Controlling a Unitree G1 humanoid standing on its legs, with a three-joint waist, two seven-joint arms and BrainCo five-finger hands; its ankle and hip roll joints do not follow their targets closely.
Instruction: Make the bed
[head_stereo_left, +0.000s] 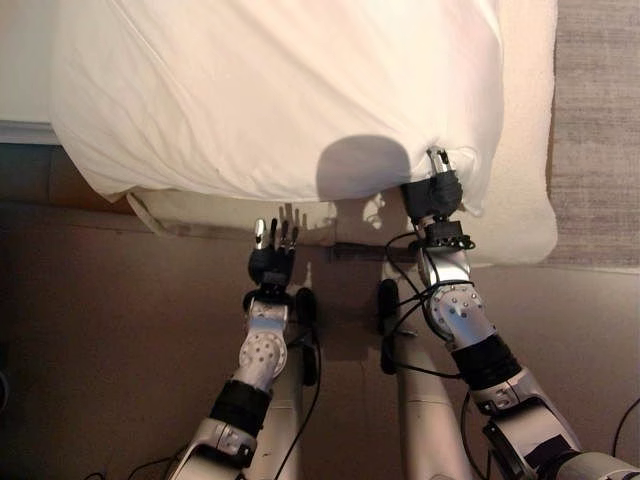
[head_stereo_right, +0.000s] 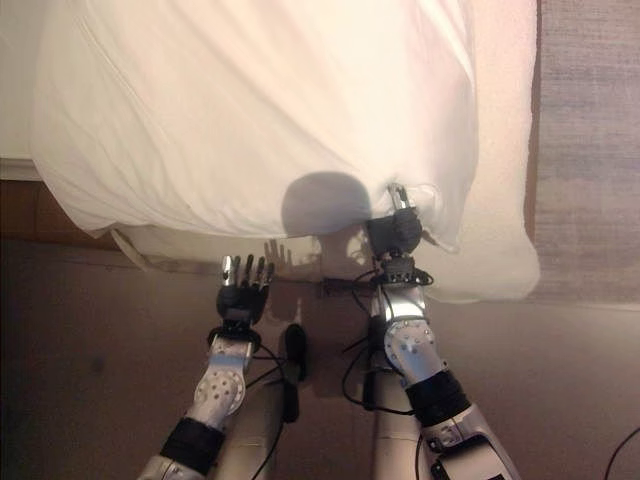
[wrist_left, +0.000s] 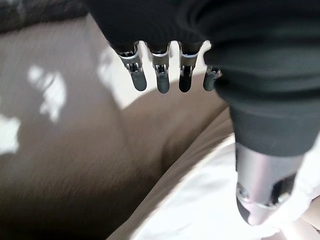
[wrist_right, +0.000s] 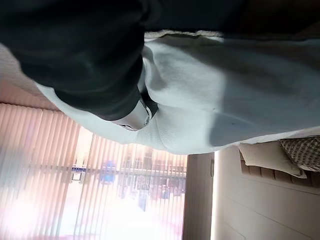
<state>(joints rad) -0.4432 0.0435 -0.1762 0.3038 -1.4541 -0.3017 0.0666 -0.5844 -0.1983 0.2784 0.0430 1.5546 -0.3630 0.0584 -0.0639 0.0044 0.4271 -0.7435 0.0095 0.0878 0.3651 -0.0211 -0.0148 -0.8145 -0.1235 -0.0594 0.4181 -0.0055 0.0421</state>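
Duvet (head_stereo_left: 280, 90) spread white across the bed (head_stereo_left: 525, 215), near edge hanging over the side, bunched at the near right corner. Right hand (head_stereo_left: 432, 192) pushed into that near edge, close to its right corner, cloth wrapped round it; in its wrist view one finger (wrist_right: 134, 119) pressed against the fabric with the rest hidden, so cannot tell whether clamped on the cloth or merely under it. Left hand (head_stereo_left: 272, 250) low and apart from the duvet, just short of the near edge, fingers (wrist_left: 160, 80) straight and spread, holding nothing. Brown floor (head_stereo_left: 120, 330) below both arms. Probably mid-way through straightening the cover. Main risk: pulling with one hand alone, dragging the near right corner askew or slipping the fabric off the bed. Second risk: a loose hold, cloth sliding free on the first tug.
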